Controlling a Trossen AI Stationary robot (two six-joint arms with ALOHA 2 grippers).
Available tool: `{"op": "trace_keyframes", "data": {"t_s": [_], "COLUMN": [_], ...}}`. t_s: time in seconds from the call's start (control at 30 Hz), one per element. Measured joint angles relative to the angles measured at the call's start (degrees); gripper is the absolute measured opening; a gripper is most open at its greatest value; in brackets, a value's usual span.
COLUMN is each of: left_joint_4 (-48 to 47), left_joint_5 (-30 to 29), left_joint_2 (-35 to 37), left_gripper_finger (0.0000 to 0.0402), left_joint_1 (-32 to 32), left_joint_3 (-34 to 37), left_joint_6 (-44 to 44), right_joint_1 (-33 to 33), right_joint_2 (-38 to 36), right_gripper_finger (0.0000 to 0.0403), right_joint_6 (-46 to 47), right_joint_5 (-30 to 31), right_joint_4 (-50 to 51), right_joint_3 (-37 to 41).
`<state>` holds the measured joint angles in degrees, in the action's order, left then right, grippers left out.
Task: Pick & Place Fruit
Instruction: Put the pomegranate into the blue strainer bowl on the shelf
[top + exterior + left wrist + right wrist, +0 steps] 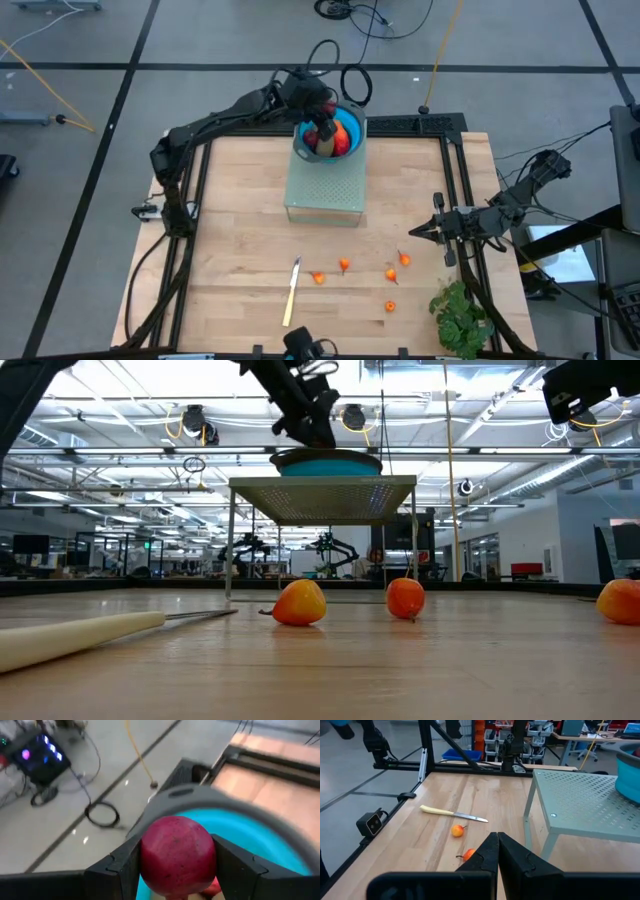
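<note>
The left gripper [177,862] grasps a round dark red fruit [177,855] just above the blue bowl [312,150] on the perforated grey metal stand [325,190]. The right gripper [412,233], clenched and empty, waits at the table's right side.

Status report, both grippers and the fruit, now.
Left gripper part open around dark red fruit over the blue bowl on the raised stand. Right gripper shut, idle at table's right edge. Nothing in the way.

Five small orange fruits [344,265], one knife [291,292], one bowl [312,148].
</note>
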<state>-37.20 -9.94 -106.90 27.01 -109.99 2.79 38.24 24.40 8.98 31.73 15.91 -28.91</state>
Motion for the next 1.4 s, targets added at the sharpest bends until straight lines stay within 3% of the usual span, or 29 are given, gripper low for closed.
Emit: {"op": "trace_keyframes", "data": {"t_s": [0.43,1.4], "left_joint_4": [-5.0,-6.2], "left_joint_5": [7.4,10.5], "left_joint_2": [-4.3,-4.6], "left_gripper_finger": [0.0207,0.0207], "left_joint_1": [2.7,2.2], "left_joint_3": [-1.2,-1.2], "left_joint_6": [-3.2,-3.3], "right_joint_1": [0.0,0.0], "right_joint_2": [0.0,0.0], "right_gripper_finger": [0.0,0.0], "right_joint_6": [1.0,0.9], "right_joint_5": [0.0,0.0], "right_joint_4": [0.2,0.2], "right_joint_3": [0.0,0.0]}}
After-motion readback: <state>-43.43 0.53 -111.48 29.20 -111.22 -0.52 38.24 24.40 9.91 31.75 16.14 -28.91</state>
